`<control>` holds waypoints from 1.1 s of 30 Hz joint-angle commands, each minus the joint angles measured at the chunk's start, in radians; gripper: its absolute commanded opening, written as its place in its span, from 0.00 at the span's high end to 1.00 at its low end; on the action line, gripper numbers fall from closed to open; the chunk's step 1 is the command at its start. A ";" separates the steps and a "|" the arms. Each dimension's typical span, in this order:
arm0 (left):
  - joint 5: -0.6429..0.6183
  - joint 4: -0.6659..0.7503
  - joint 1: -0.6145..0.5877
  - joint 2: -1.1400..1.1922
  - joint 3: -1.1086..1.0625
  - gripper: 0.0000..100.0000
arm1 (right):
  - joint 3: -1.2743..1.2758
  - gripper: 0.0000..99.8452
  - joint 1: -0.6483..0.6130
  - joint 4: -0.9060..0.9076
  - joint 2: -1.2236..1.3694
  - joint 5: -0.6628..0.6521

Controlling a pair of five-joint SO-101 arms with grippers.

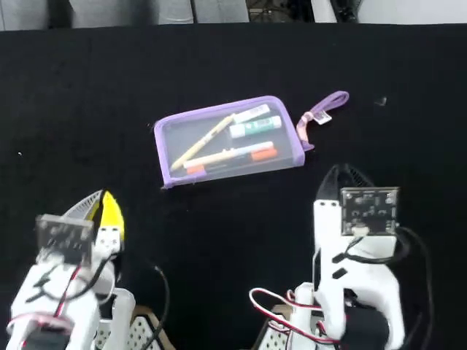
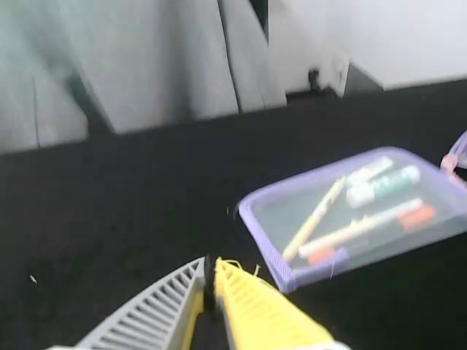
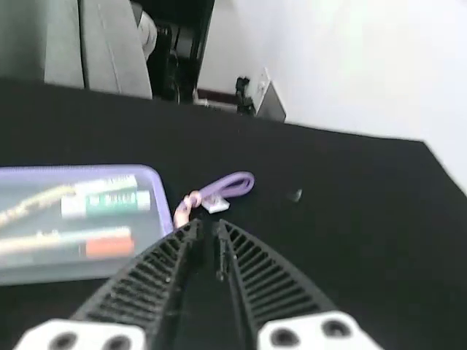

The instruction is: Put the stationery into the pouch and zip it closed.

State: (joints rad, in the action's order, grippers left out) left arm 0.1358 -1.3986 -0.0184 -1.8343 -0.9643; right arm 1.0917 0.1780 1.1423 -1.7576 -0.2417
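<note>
Clear pouch holding pens on table.
Pen print illegible; left end effector and right end effector closed, empty, clear of pouch.

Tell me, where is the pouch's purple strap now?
In the high view the strap lies on the table at the pouch's end nearer the right gripper.
</note>
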 commanded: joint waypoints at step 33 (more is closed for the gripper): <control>0.014 0.143 -0.137 0.011 -0.736 0.97 | 0.591 0.97 0.015 0.163 -0.136 -0.011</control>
State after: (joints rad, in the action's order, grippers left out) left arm 0.1373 -1.2467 -0.1611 -1.8205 -1.6794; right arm 1.6855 0.1780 1.2973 -1.8159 -0.2432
